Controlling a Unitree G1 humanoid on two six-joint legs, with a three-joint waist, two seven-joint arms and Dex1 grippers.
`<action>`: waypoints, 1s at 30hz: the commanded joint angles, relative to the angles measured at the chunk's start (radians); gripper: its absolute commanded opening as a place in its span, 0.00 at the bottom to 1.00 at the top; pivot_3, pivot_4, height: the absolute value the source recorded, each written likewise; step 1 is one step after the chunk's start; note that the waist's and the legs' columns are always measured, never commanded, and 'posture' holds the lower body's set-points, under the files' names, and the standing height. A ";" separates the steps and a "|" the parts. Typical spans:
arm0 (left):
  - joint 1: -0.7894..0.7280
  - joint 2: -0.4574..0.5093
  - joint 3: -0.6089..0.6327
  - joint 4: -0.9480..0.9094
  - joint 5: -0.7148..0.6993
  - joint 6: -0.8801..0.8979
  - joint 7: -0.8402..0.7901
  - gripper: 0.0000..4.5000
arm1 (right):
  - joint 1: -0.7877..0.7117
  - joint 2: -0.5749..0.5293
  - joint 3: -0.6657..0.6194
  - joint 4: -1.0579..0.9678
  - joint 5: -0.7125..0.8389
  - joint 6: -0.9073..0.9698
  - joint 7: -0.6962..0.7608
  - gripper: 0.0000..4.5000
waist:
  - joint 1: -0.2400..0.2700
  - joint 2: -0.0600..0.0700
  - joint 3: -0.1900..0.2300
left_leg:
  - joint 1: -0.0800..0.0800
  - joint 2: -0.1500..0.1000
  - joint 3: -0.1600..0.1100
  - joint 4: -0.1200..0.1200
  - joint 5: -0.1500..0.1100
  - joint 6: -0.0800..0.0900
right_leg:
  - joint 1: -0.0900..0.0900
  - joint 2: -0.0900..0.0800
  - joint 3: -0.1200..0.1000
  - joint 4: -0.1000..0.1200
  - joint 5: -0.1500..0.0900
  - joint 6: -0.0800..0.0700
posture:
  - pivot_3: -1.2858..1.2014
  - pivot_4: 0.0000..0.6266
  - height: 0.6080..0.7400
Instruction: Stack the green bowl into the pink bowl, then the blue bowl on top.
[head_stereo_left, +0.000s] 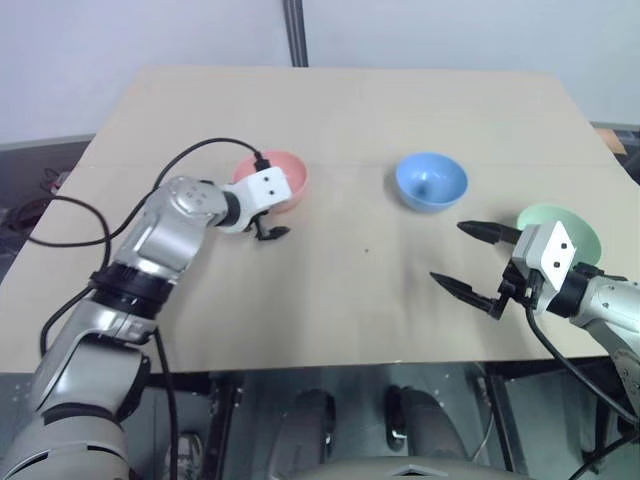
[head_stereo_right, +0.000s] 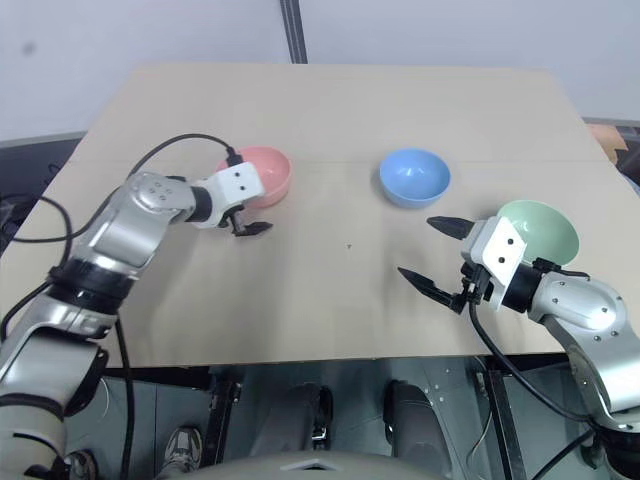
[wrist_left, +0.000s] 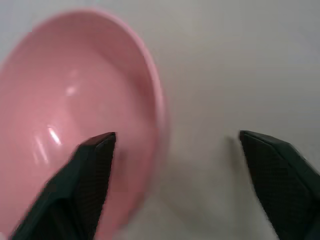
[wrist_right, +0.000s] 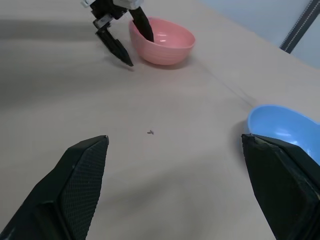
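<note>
Three bowls total – one pink bowl (head_stereo_left: 279, 178), one blue bowl (head_stereo_left: 430, 181), one green bowl (head_stereo_left: 565, 226). One of each colour, all on one table (head_stereo_left: 340, 110). Taking the blue bowl as landmark: pink bowl well apart to its left, green bowl near on its right and a bit closer to the robot. Two grippers – left gripper (head_stereo_left: 268, 232) at the pink bowl, right gripper (head_stereo_left: 470, 258) beside the green bowl.
</note>
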 joint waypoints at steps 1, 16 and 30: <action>-0.045 -0.025 -0.005 0.028 0.040 -0.075 -0.018 0.48 | 0.023 0.006 -0.031 -0.061 -0.003 -0.011 -0.027 1.00 | -0.001 0.000 0.000 | 0.000 0.000 0.000 0.000 0.000 0.000 | 0.000 0.000 0.000 0.000 0.000 0.000 | 0.52 0.24 1.00; 0.081 -0.001 0.049 -0.359 -0.203 -0.173 -0.403 0.01 | 0.125 0.013 -0.069 -0.121 -0.022 0.007 -0.091 1.00 | -0.003 0.000 0.000 | -0.005 0.000 -0.001 0.003 0.000 0.000 | -0.006 -0.001 0.000 0.004 0.001 0.000 | 0.52 0.24 1.00; 0.050 -0.199 -0.030 -0.190 -0.141 -0.362 -0.416 0.56 | 0.172 0.021 -0.115 -0.158 -0.046 0.055 -0.160 1.00 | -0.004 0.000 -0.001 | -0.002 -0.003 0.000 0.007 0.000 0.000 | -0.004 -0.001 0.002 0.010 -0.001 0.002 | 0.52 0.24 1.00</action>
